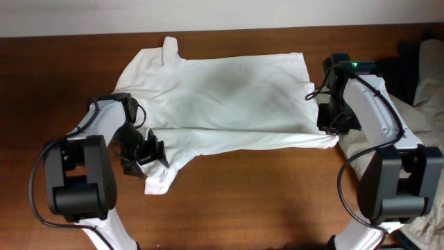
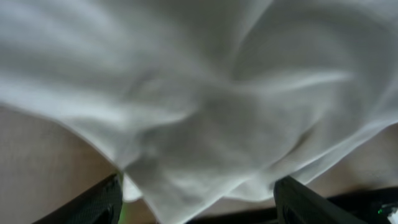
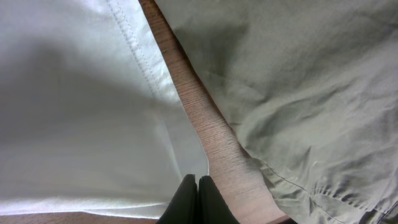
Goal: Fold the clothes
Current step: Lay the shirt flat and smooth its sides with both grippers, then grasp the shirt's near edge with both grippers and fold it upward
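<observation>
The white T-shirt (image 1: 229, 90) lies spread across the brown table (image 1: 263, 201), collar to the left and hem to the right, with a long fold line along its near side. Its printed patch is hidden. My left gripper (image 1: 144, 151) is open at the near-left sleeve. In the left wrist view the fingers (image 2: 199, 202) stand wide apart with white cloth (image 2: 199, 93) hanging between them. My right gripper (image 1: 331, 128) is at the near-right hem corner. In the right wrist view its fingers (image 3: 198, 180) are pressed together right at the corner of the shirt (image 3: 74, 106).
A khaki-beige garment (image 1: 430, 76) lies at the right table edge, close to my right arm. It fills the right half of the right wrist view (image 3: 298, 81), past a strip of bare wood (image 3: 205, 118). Dark cloth (image 1: 409, 52) lies behind it.
</observation>
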### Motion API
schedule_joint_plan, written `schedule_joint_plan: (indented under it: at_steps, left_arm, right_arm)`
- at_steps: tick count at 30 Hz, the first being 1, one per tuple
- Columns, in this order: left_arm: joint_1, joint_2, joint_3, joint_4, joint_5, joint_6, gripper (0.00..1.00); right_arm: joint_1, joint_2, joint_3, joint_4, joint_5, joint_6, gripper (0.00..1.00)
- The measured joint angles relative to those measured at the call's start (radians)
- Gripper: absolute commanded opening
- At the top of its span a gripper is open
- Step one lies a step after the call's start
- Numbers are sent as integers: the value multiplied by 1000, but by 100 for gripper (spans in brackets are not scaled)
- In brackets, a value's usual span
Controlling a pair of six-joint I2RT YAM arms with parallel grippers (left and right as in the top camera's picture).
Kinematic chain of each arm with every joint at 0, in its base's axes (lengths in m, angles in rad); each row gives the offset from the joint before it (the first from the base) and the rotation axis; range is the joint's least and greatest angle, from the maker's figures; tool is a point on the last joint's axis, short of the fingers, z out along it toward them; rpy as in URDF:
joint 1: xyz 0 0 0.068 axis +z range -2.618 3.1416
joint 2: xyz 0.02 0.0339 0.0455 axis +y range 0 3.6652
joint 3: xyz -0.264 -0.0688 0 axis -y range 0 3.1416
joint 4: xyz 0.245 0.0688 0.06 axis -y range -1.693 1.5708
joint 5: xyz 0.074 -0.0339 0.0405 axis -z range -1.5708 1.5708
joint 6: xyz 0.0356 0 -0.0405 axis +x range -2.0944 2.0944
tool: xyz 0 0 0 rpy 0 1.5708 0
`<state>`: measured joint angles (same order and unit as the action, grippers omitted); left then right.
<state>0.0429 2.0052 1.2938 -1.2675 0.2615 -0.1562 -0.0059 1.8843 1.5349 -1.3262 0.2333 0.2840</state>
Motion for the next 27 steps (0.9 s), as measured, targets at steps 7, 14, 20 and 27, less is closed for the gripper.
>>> schedule_joint_plan:
  at_steps: [7,14,20,27]
  left_arm:
    - [-1,0,-7,28,-84,-64,37]
    - [-30,0,-74,116,-49,-73,1]
    - [-30,-124,-86,94,-68,-65,0]
    - [98,-715,-86,-17,-97,-34,0]
  right_arm:
    - [0,0,0,0,0,0,4]
    - [0,0,0,-1,0,0,4]
    - [0,0,0,-42,-18,1,4]
    - [0,-341,-2,-143,-57,4,4]
